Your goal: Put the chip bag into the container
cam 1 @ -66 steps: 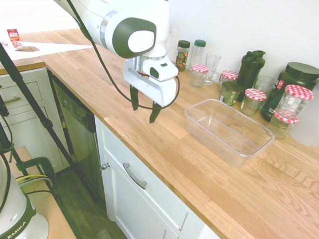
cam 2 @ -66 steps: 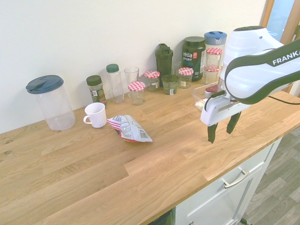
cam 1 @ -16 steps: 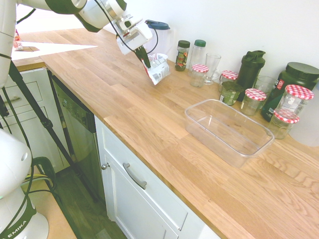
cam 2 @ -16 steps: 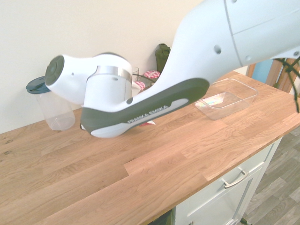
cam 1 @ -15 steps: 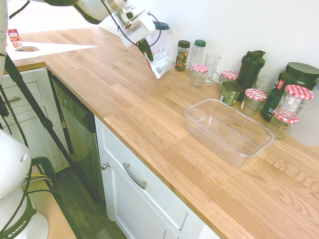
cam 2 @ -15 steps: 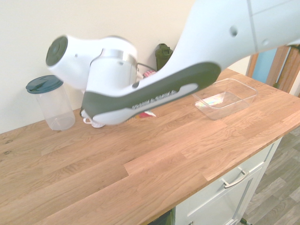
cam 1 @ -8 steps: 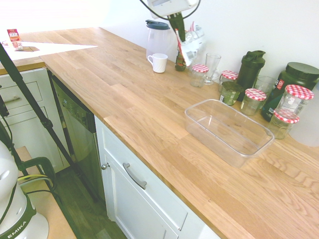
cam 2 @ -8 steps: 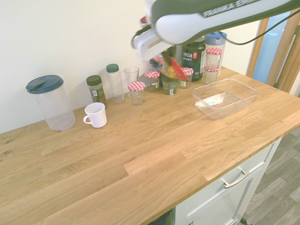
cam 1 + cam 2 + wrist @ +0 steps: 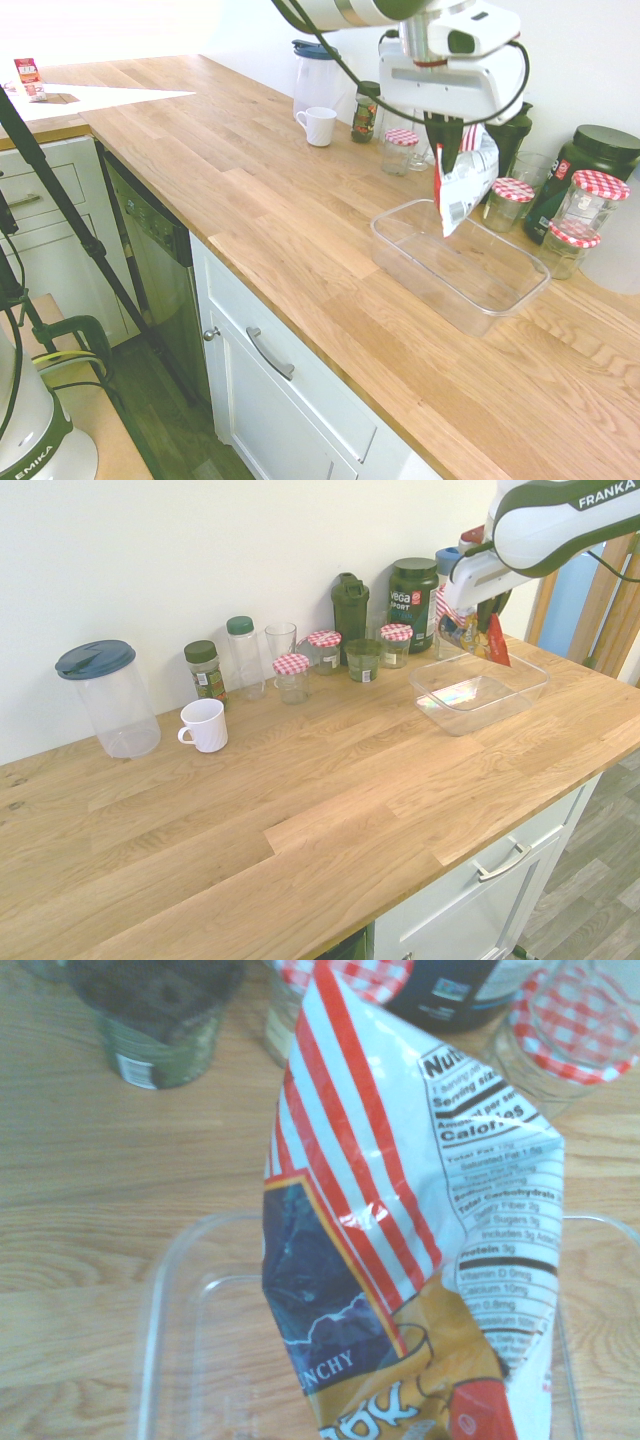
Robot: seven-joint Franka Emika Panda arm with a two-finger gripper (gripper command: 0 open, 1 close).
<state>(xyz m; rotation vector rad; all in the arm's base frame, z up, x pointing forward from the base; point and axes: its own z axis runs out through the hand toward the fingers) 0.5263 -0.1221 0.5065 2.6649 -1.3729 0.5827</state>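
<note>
White and red foil shows on the chip bag (image 9: 468, 182), which the gripper (image 9: 445, 140) holds with its two fingers closed on it. In the first exterior view, they are right of centre, in the upper half. The bag hangs above the container (image 9: 455, 265), a clear plastic tub on the wooden counter (image 9: 270, 260). Behind the tub, toward the right edge, there are glass jars with checked lids (image 9: 512, 200) and a big dark tub (image 9: 590, 165). The white mug (image 9: 318, 126) stands at upper centre.
</note>
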